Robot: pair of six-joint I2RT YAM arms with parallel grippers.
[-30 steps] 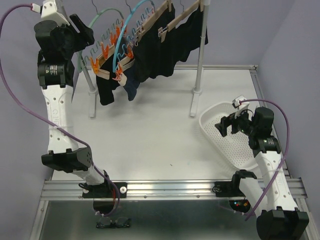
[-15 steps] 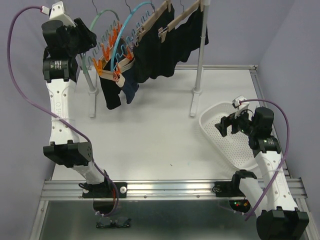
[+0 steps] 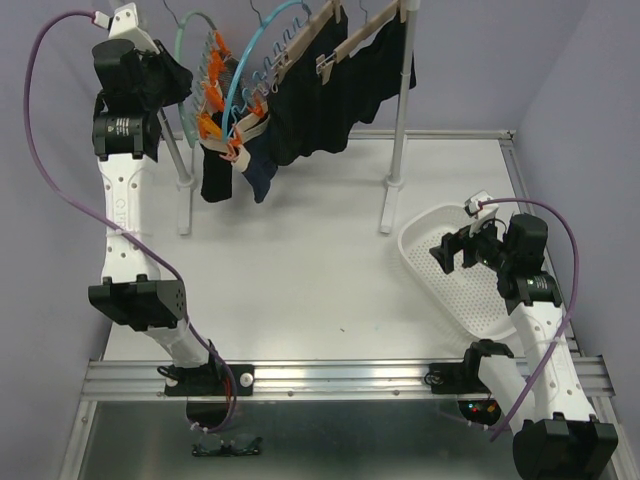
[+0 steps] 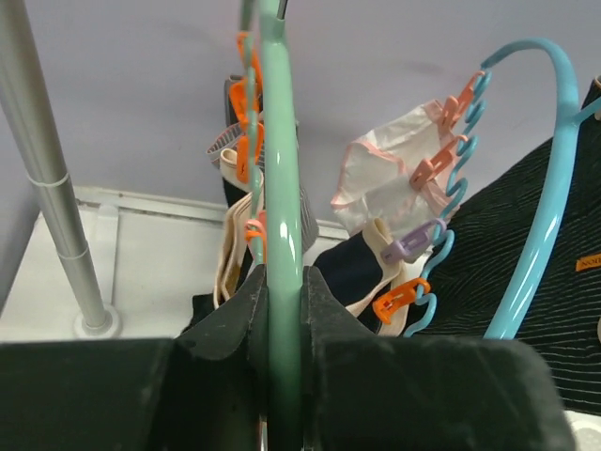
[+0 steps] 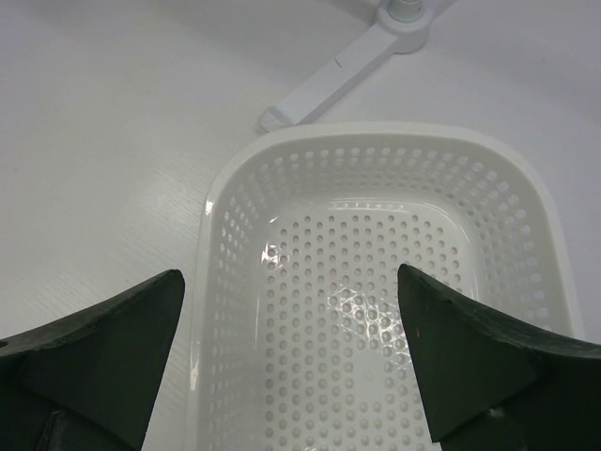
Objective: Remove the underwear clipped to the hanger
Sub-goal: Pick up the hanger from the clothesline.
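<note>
Clamps the mint-green hanger (image 4: 280,141) in the left end effector (image 4: 282,296), jaws clenched against both sides of the hanger bar, at 11 o'clock above the bench (image 3: 320,270). Locates the rack pole (image 4: 52,178) at 9 o'clock of the clamped bar, apart from it. Carries the underwear (image 3: 218,170) on peg hangers at 11 to 12 o'clock over the bench, clipped and hanging clear of the bench surface. Suspends a black piece (image 3: 214,188) toward 6 o'clock below the orange pegs (image 4: 246,141) of the mint-green hanger. Suspends a navy piece (image 4: 349,268) with beige waistband and a pale pink-white piece (image 4: 390,174) from the pegs of the blue hanger (image 4: 554,169), at 3 o'clock of the mint-green hanger. Hangs larger black garments (image 3: 340,90) from wooden hangers (image 3: 300,45) farther toward 3 o'clock. Holds the right end effector (image 5: 289,282) released, fingers spread wide apart, directly above the white perforated basket (image 5: 211,235) at 4 o'clock on the bench
</note>
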